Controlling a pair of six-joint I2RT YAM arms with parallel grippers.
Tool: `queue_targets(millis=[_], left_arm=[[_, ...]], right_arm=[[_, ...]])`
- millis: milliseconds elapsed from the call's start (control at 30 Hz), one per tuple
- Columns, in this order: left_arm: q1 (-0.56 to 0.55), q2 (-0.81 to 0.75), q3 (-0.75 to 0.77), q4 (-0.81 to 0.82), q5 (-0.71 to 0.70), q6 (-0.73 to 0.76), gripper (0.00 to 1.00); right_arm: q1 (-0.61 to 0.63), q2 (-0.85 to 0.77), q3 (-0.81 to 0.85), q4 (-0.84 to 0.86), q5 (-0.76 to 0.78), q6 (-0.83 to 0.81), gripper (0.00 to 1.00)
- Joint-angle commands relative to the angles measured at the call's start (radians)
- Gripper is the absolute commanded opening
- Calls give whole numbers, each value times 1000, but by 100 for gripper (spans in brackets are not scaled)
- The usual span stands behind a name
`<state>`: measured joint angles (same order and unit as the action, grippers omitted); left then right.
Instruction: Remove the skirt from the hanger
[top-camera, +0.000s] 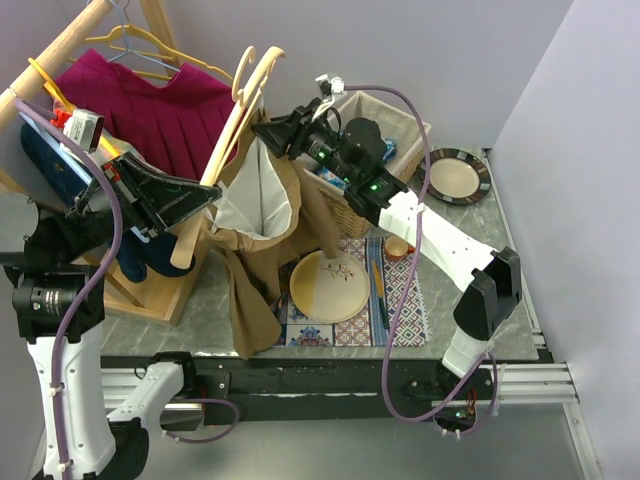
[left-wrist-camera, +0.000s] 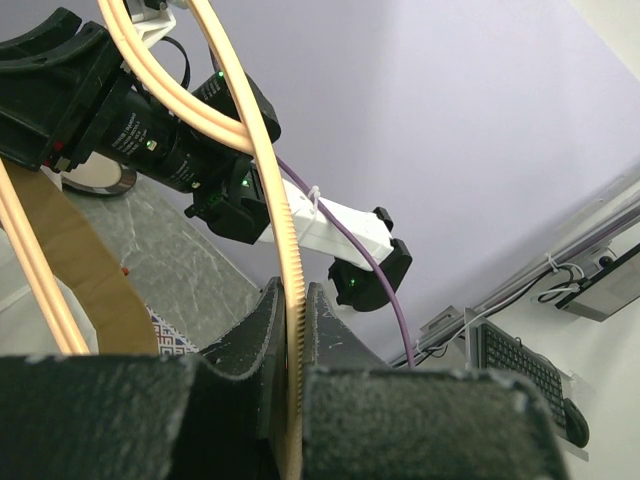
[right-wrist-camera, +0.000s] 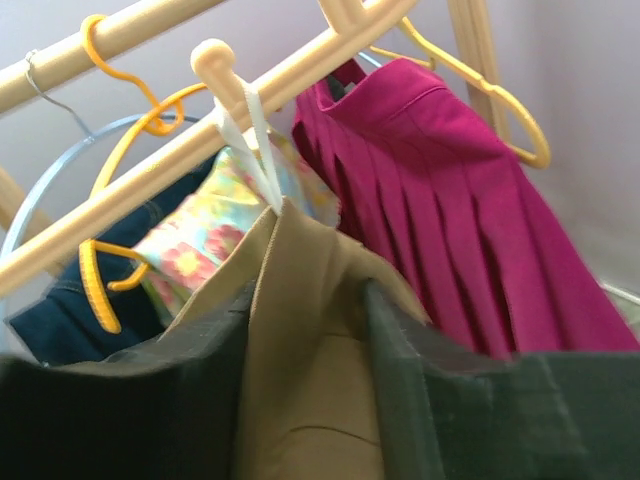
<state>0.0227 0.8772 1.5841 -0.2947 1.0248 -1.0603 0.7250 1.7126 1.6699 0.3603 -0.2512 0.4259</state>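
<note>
- Skirt (top-camera: 255, 310) hangs tan and limp from the hanger (top-camera: 243, 95), between the arms, beside the rack (top-camera: 60, 50). It looks soft and light, likely to drape and slide.
- Its white loop (right-wrist-camera: 255, 140) hooks over the hanger's end, so the waist just below looks the best hold.
- Right gripper (right-wrist-camera: 305, 300) straddles that waist, jaws half apart. Pinching? Can't tell.
- Left gripper (left-wrist-camera: 295, 300) clamps tight on the hanger.

Tight up by the cream plastic hanger (top-camera: 250, 85); magenta pleated skirt (top-camera: 150, 115) crowds its left, woven wicker basket (top-camera: 405, 130) its right; the hanging tan fabric skirt (top-camera: 250, 270) blocks the drop below; open room over the round beige plate (top-camera: 328, 285) and the bare grey tabletop (top-camera: 480, 215) beyond.
</note>
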Motion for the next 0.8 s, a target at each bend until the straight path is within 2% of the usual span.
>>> queue_targets(millis=[0,33,100,167,233,267,300,433,533,567,633,667,700,767], left_arm=[[-4,-26,27,157,-17,66,1],[-3,-27,25,155,-19,69,1],[-4,-35,22,154,-19,72,1],[-4,-43,14,149,-23,79,1],[-3,-49,11,149,-25,77,1],[-3,-49,11,150,-25,76,1],[-3,-49,10,155,-25,75,1],[-3,-50,19,143,-31,79,1],[-3,-50,22,132,-38,88,1],[-3,-50,24,128,-46,94,1],[-3,-49,27,111,-54,106,1],[-3,-49,27,100,-66,121,1],[-3,-49,28,89,-75,132,1],[-3,-44,36,36,-95,175,1]], right_arm=[[1,7,50,89,24,-3,40],[1,10,57,77,29,-4,40],[2,21,83,60,35,-15,33],[2,31,96,54,35,-13,32],[2,38,105,52,30,-10,38],[2,47,119,48,29,-7,51],[2,51,126,42,26,-6,54],[2,68,146,29,24,2,57],[4,76,151,25,21,7,48],[2,76,152,25,21,7,40],[2,73,151,26,20,5,32],[2,70,149,28,13,4,15],[4,67,149,29,10,1,4],[4,53,152,42,1,1,0]])
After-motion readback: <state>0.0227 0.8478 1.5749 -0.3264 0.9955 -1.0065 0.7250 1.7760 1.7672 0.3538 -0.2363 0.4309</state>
